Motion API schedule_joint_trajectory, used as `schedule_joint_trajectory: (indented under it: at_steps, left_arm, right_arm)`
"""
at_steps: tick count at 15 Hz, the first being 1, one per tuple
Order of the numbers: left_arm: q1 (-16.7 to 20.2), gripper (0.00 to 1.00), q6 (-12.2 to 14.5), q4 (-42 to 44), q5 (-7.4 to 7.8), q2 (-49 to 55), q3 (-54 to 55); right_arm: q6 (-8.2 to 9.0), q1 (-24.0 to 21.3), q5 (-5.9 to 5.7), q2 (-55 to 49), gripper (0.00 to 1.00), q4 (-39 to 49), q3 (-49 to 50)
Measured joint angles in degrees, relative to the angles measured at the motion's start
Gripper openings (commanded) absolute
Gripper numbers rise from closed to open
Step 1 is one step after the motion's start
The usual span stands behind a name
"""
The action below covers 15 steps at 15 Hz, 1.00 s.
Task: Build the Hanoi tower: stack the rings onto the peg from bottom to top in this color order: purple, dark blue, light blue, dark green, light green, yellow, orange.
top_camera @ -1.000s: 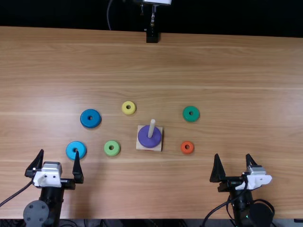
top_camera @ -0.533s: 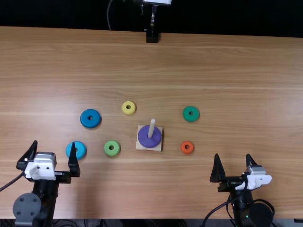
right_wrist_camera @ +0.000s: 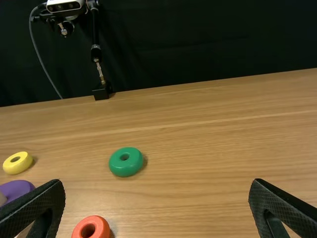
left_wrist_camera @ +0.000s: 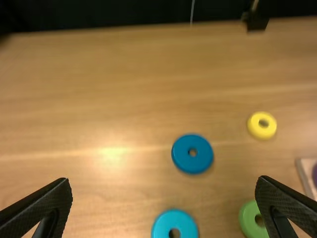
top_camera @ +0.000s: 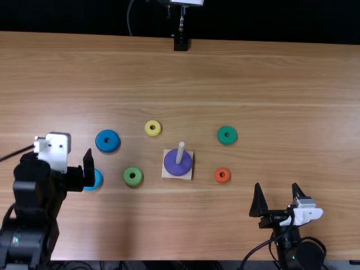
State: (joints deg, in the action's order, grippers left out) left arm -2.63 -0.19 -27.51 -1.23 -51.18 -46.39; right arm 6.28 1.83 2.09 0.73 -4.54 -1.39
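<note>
left claw spread, near left | right claw spread, near right | purple ring on peg

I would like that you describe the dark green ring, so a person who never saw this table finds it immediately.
On the light brown table, find the peg standing on its pale square base with the purple ring. In the top view, the dark green ring lies right of it, slightly farther back. Its neighbour on that side, the orange ring, is smaller and less far back.
</note>
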Motion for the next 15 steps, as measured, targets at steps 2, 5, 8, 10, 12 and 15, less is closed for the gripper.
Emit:
schedule_joint_trajectory:
  at_steps: [2, 5, 8, 10, 12, 15]
  left_arm:
    - [-0.42, 1.0, -0.04, -0.52, 0.02, -8.17, -4.37]
    - [-3.89, 1.0, -0.04, -0.33, 0.09, -19.65, -10.36]
    - [-5.64, 1.0, -0.04, -0.68, 0.11, -30.69, -16.79]
    - [-5.64, 1.0, -0.04, -3.17, -0.04, -36.41, -19.19]
    - [-5.64, 1.0, -0.07, -6.14, -0.07, -42.56, -22.84]
    - [-5.64, 1.0, -0.02, -11.96, -0.28, -48.59, -27.63]
  right_arm:
    - [0.02, 0.0, 0.02, 0.0, 1.0, -0.02, 0.0]
    - [0.02, 0.0, 0.02, 0.0, 1.0, 0.0, 0.0]
    - [0.04, 0.0, 0.02, 0.0, 1.0, -0.02, 0.0]
    - [0.02, 0.0, 0.0, 0.0, 1.0, 0.0, 0.0]
    - [0.0, 0.0, 0.0, 0.0, 1.0, 0.0, 0.0]
    - [0.02, 0.0, 0.0, 0.0, 1.0, 0.0, 0.0]
